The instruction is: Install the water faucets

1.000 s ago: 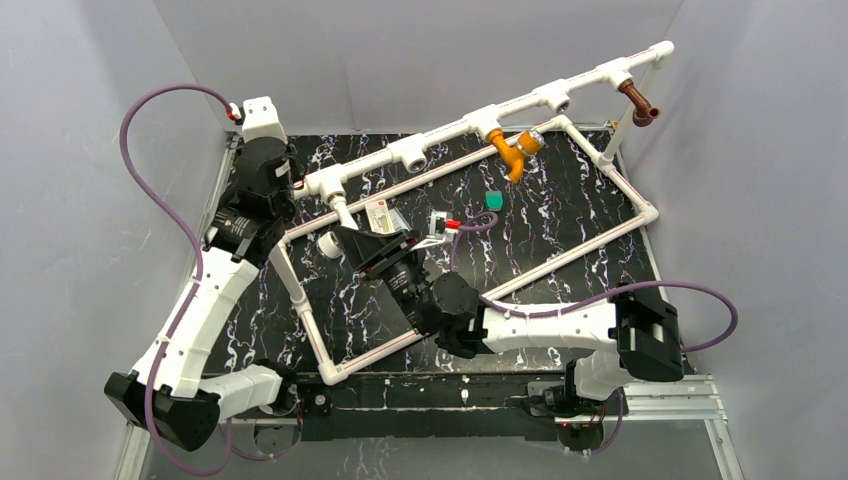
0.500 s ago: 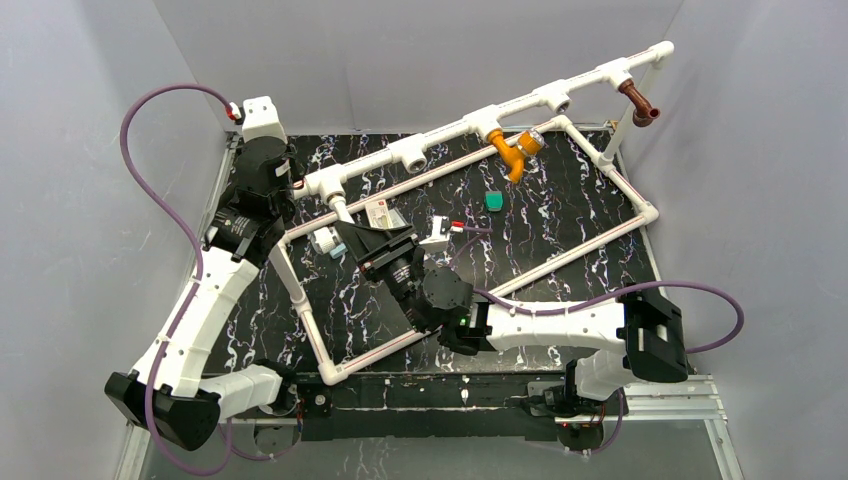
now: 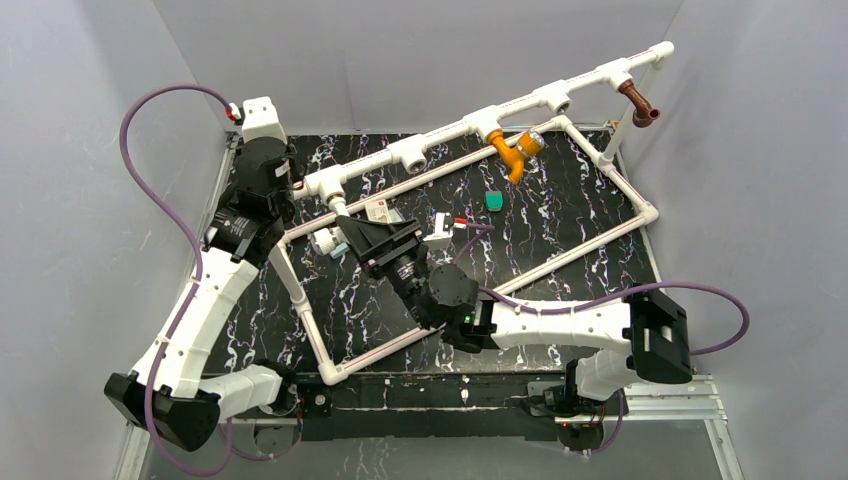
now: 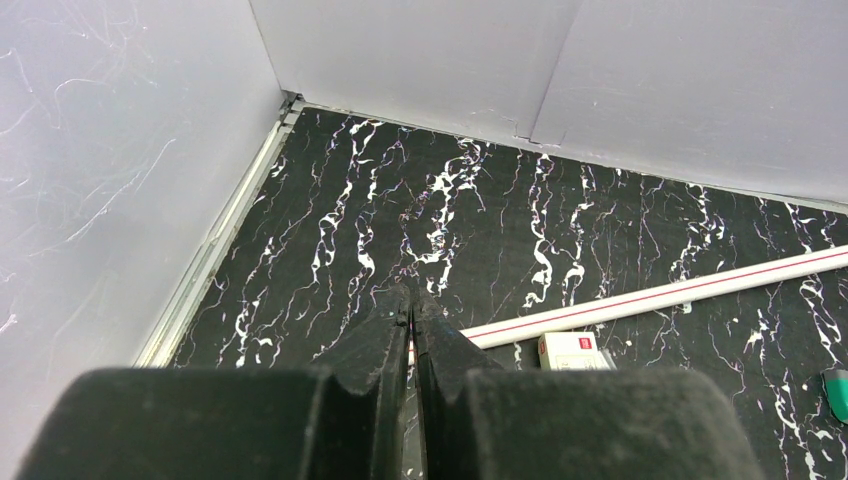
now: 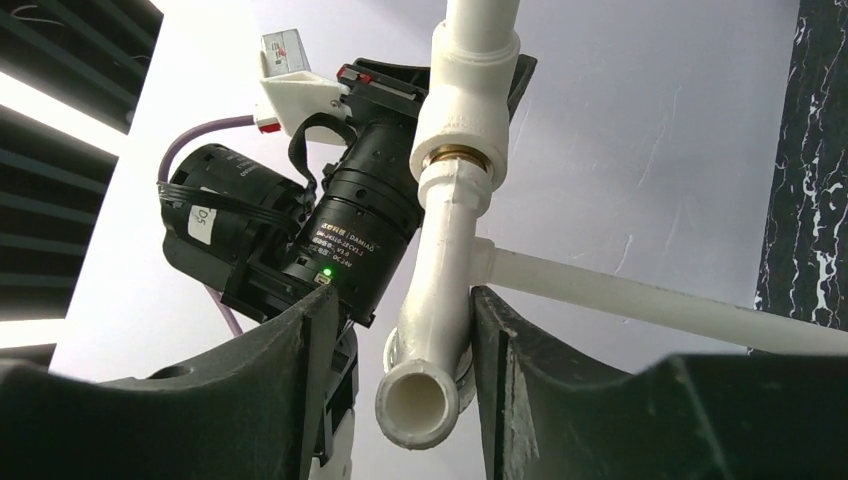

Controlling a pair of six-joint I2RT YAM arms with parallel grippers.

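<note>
Work is on the white tap [image 5: 437, 290], stuck in the fitting [image 5: 478, 80] at ten o'clock. Around it the right tool [image 5: 405, 300] stands loose; the left tool [image 4: 410, 318] is clenched, empty. Next, I think: squeeze, twist it tight.

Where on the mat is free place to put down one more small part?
Bare mat lies inside the pipe frame, between teal piece and its right pipe. Crowded around white faucet, at right gripper.
</note>
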